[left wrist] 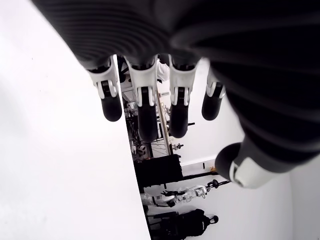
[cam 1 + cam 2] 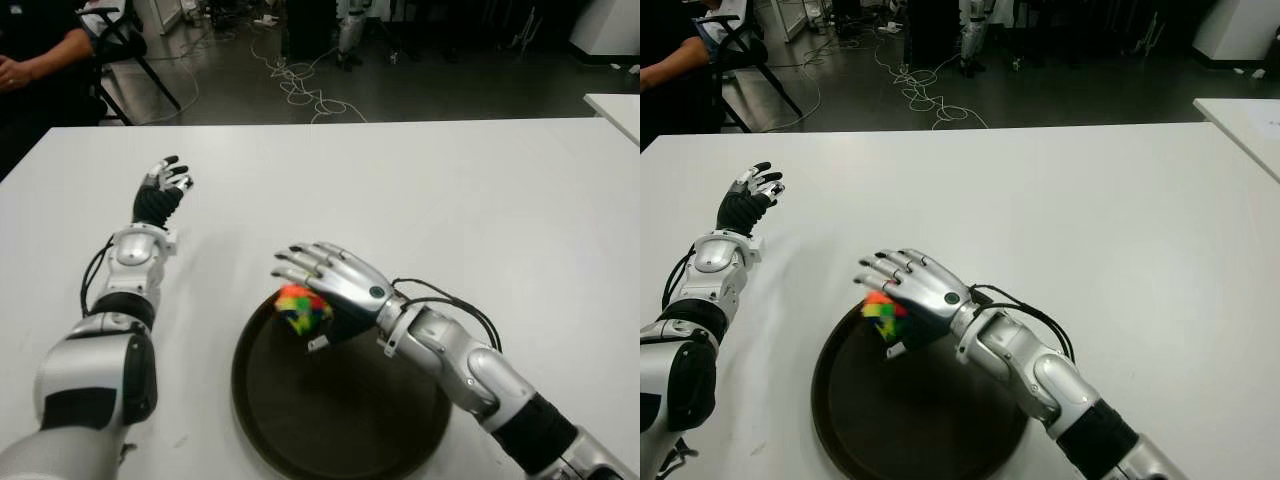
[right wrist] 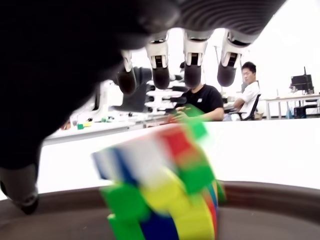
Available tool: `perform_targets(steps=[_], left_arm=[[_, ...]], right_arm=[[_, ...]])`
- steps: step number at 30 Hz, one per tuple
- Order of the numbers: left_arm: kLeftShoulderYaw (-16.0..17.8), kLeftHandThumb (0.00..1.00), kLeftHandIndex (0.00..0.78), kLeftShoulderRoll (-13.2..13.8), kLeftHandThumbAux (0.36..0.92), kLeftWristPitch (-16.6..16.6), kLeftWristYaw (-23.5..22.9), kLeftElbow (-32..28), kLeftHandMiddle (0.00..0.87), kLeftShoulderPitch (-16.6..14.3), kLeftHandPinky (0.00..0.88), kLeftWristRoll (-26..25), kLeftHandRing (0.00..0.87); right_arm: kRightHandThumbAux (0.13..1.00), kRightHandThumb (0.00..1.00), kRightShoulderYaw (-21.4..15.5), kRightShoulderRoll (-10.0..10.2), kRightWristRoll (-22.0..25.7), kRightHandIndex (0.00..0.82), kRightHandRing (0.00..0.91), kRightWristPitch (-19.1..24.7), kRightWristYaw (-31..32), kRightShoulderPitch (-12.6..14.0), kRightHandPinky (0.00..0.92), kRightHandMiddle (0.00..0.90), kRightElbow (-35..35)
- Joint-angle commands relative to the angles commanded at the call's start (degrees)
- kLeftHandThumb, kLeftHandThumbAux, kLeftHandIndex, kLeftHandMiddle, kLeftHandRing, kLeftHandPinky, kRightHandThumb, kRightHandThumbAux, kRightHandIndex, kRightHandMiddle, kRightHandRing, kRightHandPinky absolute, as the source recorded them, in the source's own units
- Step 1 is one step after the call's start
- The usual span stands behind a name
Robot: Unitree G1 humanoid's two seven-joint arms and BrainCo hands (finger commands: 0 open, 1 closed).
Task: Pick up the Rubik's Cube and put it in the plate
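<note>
White table (image 2: 480, 200): cube (image 2: 303, 308) at plate (image 2: 300, 420) rim under spread right hand (image 2: 325, 280).

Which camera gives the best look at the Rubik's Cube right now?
The right wrist view: the multicoloured Rubik's Cube fills the frame below the right hand's open fingers, blurred, above the dark round plate. Both eye views show it small, partly covered by the right hand. The left wrist view misses it.
</note>
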Motion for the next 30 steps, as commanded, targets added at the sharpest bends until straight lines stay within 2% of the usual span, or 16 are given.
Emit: perform_targets(steps=[3,8,12,14,16,19,25,27,30], left_arm=[[0.06,0.185,0.132,-0.11,0.618,0.06,0.03,-0.01,0.204,-0.09,0.143,-0.07,0.179],[-0.01,0.181,0.128,-0.02,0.632,0.2,0.0,-0.03,0.198,-0.16,0.133,0.0,0.173],[-0.15,0.18,0.131,-0.05,0.636,0.19,0.1,-0.01,0.198,-0.19,0.148,0.16,0.177],[-0.28,0.178,0.136,-0.16,0.624,0.16,0.26,-0.04,0.197,-0.22,0.142,0.28,0.174],[-0.36,0.174,0.138,-0.23,0.611,0.12,0.35,-0.07,0.19,-0.2,0.131,0.35,0.165],[-0.4,0.169,0.135,-0.19,0.605,0.02,0.42,-0.11,0.184,-0.14,0.124,0.34,0.158],[-0.1,0.162,0.15,-0.08,0.611,0.26,0.61,0.02,0.191,-0.17,0.131,0.05,0.167],[0.0,0.169,0.161,-0.19,0.615,0.24,0.49,0.06,0.198,-0.14,0.133,-0.06,0.171],[0.08,0.181,0.167,-0.29,0.615,0.13,0.31,0.07,0.203,-0.12,0.141,-0.17,0.176]], right_arm=[[0.54,0.003,-1.79,-0.21,1.59,0.0,0.0,0.02,1.28,-3.87,0.0,0.0,1.68],[0.537,0.0,-4.18,-0.94,3.62,0.0,0.0,-0.07,3.05,-8.18,0.0,0.0,3.35],[0.539,0.0,-7.1,-2.31,5.99,0.0,0.0,0.18,5.58,-12.58,0.0,0.0,3.48],[0.541,0.0,-9.35,-2.94,6.8,0.0,0.0,0.21,4.54,-16.77,0.0,0.0,5.96],[0.544,0.0,-10.4,-3.06,7.1,0.0,0.0,0.07,3.37,-18.87,0.0,0.0,7.88],[0.557,0.0,-12.34,-2.82,8.16,0.0,0.0,-0.12,0.07,-21.38,0.01,0.0,11.88],[0.593,0.0,-16.63,-1.76,11.7,0.0,0.0,-3.53,-13.64,-28.09,0.031,0.0,29.52],[0.62,0.0,-18.33,-0.99,13.84,0.018,0.066,-5.1,-17.78,-30.59,0.127,0.053,35.92],[0.663,0.0,-20.51,0.44,16.86,0.054,0.153,-6.25,-21.91,-32.35,0.209,0.128,41.43]])
